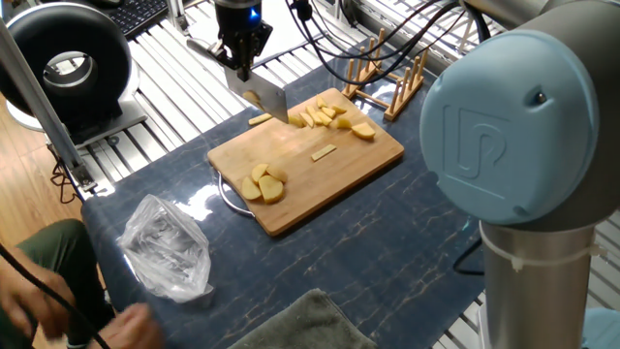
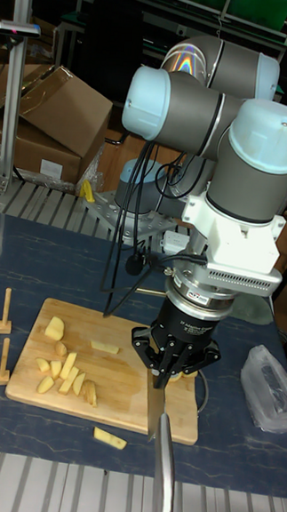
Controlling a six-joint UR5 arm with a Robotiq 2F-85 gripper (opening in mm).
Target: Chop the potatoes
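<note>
Potato work is spread across the rectangular bamboo cutting board [image 1: 320, 170] at the centre of your fixed view, resting on the dark blue marbled worktop [image 1: 407, 252]. You have peeled pale-yellow potato pieces [image 1: 334, 118] clustered near the board's upper corner, a second group of rounded slices [image 1: 263, 184] near its lower left edge, and one thin stick [image 1: 324, 151] lying alone between them. Another stick [image 1: 260, 119] lies off the board, just beside its upper left edge.

Your black two-finger gripper [image 1: 242, 60] hangs at the top of the frame, its fingers closed around the handle of a steel-bladed knife [image 1: 265, 97]. The blade slants down to the board's upper edge, next to the cluster; in the tall view the knife [image 2: 163, 458] points toward the bottom of the frame, past the board's near edge.

You can also see a wooden slatted rack [image 1: 387, 82] above and right of the board, a crumpled clear plastic bag [image 1: 167, 247] at lower left, a grey cloth [image 1: 300, 325] at the bottom edge, and a black ring-shaped device [image 1: 63, 63] at upper left.
</note>
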